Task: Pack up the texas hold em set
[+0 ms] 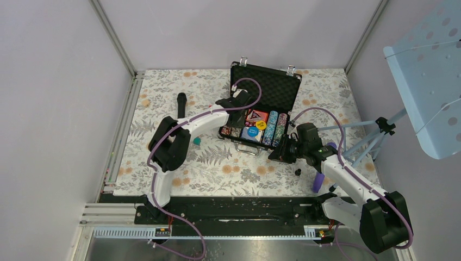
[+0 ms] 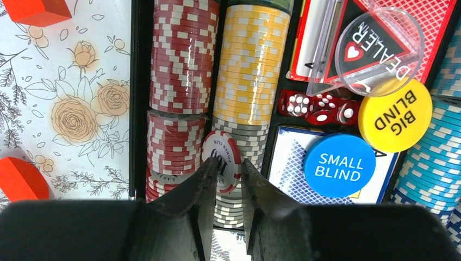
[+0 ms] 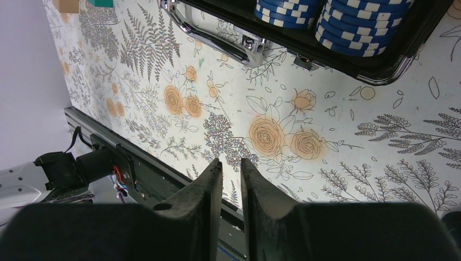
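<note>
The black briefcase [image 1: 266,87] lies open at the back of the table, lid up. Its tray holds rows of red chips [image 2: 182,54], yellow chips [image 2: 253,60] and blue chips [image 2: 435,157], red dice [image 2: 318,106], a clear dealer button [image 2: 380,49], a yellow big blind button [image 2: 395,115] and a blue small blind button [image 2: 340,166] on a card deck. My left gripper [image 2: 228,162] hangs over the tray's near left, jaws a narrow gap apart above a tilted red-and-white "100" chip [image 2: 224,155]; the chip is wider than the gap. My right gripper [image 3: 231,162] hovers over bare mat in front of the case, narrowly open and empty.
A black microphone [image 1: 181,103] lies left of the case and a teal block [image 1: 197,141] sits near the left arm. Two red blocks [image 2: 38,10] [image 2: 19,179] lie on the mat beside the case wall. The chrome handle [image 3: 217,35] faces the arms. A purple object [image 1: 318,182] lies front right.
</note>
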You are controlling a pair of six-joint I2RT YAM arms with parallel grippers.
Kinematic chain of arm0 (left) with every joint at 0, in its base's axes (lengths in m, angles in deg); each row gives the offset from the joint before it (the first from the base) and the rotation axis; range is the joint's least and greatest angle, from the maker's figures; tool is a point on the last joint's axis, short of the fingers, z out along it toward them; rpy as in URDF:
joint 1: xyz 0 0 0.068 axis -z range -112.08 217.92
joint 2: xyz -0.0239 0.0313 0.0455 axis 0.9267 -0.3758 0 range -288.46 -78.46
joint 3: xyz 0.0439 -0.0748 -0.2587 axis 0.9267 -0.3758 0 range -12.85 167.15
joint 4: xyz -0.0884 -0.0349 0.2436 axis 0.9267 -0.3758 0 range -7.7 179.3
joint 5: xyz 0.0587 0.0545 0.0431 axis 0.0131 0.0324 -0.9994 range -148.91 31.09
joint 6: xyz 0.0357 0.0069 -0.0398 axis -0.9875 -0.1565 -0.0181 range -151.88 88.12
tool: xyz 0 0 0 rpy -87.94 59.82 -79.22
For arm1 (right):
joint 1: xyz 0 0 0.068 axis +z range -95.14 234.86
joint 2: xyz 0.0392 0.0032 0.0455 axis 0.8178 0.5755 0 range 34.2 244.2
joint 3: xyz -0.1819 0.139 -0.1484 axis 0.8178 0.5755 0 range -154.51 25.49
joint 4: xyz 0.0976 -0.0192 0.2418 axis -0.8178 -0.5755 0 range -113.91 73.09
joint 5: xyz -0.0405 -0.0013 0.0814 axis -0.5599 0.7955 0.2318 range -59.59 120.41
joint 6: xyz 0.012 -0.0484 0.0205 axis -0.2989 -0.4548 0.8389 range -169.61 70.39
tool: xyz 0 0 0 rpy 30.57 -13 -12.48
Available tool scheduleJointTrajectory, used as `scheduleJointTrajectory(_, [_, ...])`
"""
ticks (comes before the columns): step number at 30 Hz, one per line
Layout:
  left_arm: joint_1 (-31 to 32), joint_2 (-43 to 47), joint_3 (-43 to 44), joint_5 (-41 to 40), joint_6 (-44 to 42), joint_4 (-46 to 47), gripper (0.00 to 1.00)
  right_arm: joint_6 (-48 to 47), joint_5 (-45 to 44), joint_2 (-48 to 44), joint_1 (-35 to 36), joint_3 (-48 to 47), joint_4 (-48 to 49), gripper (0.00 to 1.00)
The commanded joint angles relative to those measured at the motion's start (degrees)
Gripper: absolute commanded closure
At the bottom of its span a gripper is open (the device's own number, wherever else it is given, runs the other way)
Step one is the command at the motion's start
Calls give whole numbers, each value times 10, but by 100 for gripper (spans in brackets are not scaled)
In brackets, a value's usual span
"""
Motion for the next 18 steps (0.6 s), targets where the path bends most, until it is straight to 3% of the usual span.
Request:
scheduleJointTrajectory(1, [4, 27, -5, -11, -3, -1, 78, -7, 0, -2, -4, -1, 6, 74])
scheduleJointTrajectory(18, [3, 61, -4, -61, -20, -20, 88, -7, 2, 5, -3, -6, 5, 74])
